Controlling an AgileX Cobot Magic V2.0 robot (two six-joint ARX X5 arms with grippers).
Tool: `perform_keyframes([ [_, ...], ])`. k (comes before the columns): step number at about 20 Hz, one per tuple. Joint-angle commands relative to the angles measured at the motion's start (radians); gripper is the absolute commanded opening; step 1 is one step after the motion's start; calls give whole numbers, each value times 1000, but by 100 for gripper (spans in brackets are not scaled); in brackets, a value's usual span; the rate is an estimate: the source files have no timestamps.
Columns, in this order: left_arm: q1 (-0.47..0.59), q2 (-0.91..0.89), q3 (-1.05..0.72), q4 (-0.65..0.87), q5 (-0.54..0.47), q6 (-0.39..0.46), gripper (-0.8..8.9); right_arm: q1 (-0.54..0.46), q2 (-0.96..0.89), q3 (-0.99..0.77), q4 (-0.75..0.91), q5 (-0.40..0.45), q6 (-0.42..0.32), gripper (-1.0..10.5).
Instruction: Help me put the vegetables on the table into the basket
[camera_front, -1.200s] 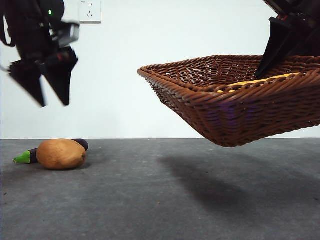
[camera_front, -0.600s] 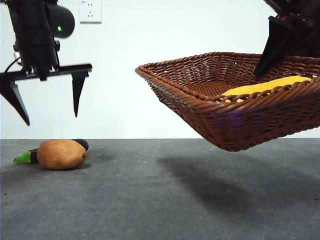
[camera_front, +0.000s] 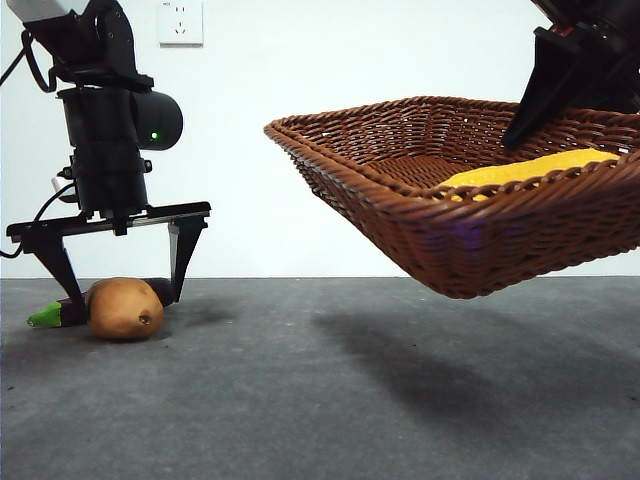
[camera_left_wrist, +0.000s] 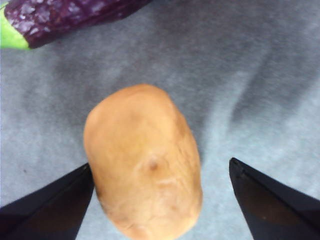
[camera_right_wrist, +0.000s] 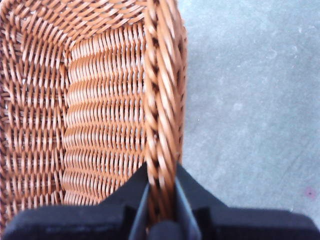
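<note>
The brown potato (camera_front: 123, 308) lies on the dark grey table (camera_front: 330, 400) at the left, with the purple eggplant (camera_front: 50, 314) behind it. My left gripper (camera_front: 118, 262) is open and low over the potato, one jaw on each side of it; the left wrist view shows the potato (camera_left_wrist: 144, 160) between the jaws and the eggplant (camera_left_wrist: 60, 17) beyond. My right gripper (camera_right_wrist: 161, 200) is shut on the rim of the wicker basket (camera_front: 470, 215) and holds it tilted in the air at the right. The yellow corn cob (camera_front: 525, 168) lies inside the basket.
A white wall with a socket (camera_front: 180, 22) stands behind the table. The basket's shadow (camera_front: 420, 355) falls on the table under it.
My left gripper has come down from high at the left to the potato, with its jaws spread around it. The basket has tipped a little, and more of the corn shows.
</note>
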Motion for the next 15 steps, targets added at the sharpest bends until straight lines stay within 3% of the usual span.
perform_keyframes([
  [1, -1, 31, -3, 1, -8, -12, 449, 0, -7, -4, 16, -13, 0, -12],
  [2, -1, 33, -3, 1, -8, -2, 421, 0, -7, -4, 16, -13, 0, -12],
  [3, -2, 33, -3, 3, -16, 16, 306, 0, -7, -4, 16, -13, 1, -12],
  [4, -2, 33, -3, 4, -19, 46, 85, 0, -7, -4, 16, -13, 1, -12],
  [5, -2, 33, -3, 2, -19, 77, -9, 0, -7, -4, 15, -13, 1, -12],
  [10, -8, 11, -3, 6, -71, 312, -8, 0, -2, -5, 8, 5, 22, -12],
  [15, -13, -177, -3, 108, -50, 557, -8, 0, 50, -5, -9, 6, 66, -12],
])
